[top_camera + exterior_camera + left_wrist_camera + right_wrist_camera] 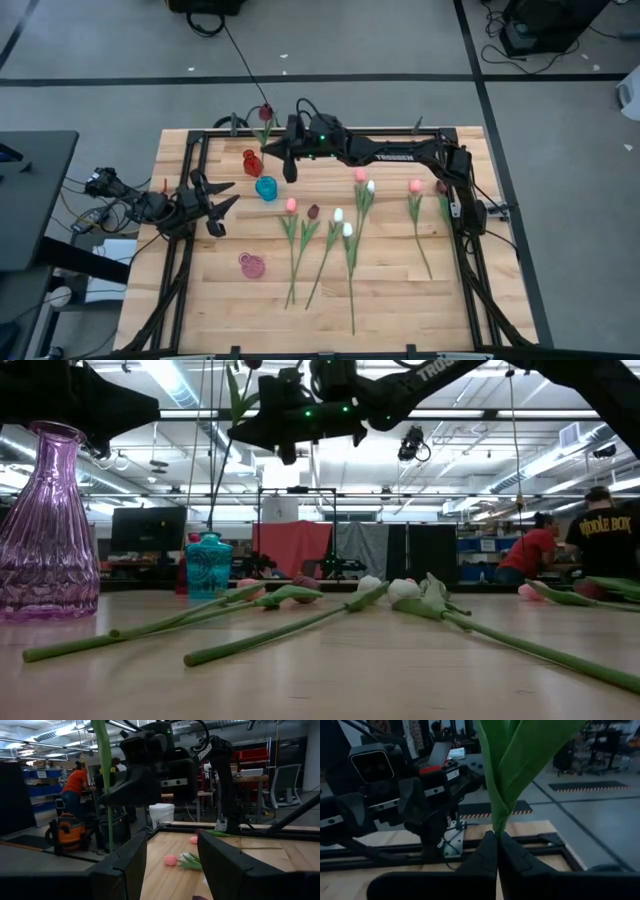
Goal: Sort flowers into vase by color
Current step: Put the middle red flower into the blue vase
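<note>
The right arm carries white lettering along its link that seems to read "TROSSEN", though it is small in the high view. A person far behind the desk wears a dark shirt printed "RIDDLE BOX" (pixel 607 523).

The right gripper (pixel 496 851) is raised over the back of the desk (pixel 400 300), its jaws pressed together on the thin green stem of the maroon tulip (pixel 265 112), whose broad smooth leaves rise from between the fingers in the right wrist view. The bud is held up over the back of the desk, near the red vase (pixel 252 162).

The left gripper (pixel 222 198) waits at the desk's left side with its jaws spread apart and nothing between them.

The desk is pale wood planking inside a black metal frame. Three small glass vases stand on it: the red one, a teal vase (pixel 266 188) with an embossed pattern just beside it, and a ribbed pink vase (pixel 45 525) with a flared neck, nearer the front left.

The remaining flowers (pixel 340 235) lie flat across the middle and right of the desk, their stems pointing toward the front edge, with pink, white and two dark buds.
</note>
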Robot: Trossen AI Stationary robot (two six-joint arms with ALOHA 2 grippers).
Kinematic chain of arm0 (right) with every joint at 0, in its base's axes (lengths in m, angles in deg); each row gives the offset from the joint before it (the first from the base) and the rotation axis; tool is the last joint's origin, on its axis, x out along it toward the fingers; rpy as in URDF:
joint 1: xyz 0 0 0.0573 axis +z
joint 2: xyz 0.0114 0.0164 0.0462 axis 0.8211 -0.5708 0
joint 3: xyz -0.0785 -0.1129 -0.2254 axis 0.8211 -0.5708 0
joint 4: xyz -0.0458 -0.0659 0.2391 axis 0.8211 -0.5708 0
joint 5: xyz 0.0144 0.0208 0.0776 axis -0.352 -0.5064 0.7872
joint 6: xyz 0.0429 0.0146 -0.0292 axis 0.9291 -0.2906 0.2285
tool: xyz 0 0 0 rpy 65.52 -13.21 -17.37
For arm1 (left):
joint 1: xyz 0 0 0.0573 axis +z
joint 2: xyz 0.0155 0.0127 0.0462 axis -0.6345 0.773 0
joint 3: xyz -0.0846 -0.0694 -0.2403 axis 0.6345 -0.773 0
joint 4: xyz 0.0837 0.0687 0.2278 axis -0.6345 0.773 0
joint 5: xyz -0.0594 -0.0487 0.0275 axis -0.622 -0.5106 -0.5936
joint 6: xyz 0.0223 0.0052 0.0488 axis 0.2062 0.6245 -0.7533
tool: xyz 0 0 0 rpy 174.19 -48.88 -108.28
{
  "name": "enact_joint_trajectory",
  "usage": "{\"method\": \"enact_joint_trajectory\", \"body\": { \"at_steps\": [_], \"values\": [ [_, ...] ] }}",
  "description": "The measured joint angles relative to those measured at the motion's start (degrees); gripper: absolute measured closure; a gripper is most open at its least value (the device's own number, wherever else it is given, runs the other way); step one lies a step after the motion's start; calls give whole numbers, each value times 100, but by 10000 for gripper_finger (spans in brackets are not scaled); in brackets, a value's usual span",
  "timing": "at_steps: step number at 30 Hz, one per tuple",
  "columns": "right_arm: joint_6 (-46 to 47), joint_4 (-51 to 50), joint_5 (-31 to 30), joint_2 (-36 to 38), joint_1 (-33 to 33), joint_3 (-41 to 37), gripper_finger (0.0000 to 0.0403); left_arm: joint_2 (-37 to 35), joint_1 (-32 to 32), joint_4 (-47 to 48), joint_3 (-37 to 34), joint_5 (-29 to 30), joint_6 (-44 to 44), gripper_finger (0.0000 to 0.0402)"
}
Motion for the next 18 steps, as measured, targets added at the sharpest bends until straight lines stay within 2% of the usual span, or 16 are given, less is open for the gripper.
{"method": "enact_joint_trajectory", "body": {
  "at_steps": [4, 9, 18],
  "values": [
    [77, 224, 11, 8, -83, 3, 394, 0, 0, -7, 0, -1, 1, 220],
    [138, -265, 267, 14, -153, 3, 394, 0, 0, -5, 0, -1, 2, 220],
    [97, -469, 265, 14, -28, 4, 394, 0, 0, -5, 0, 12, 4, 220]
  ]
}}
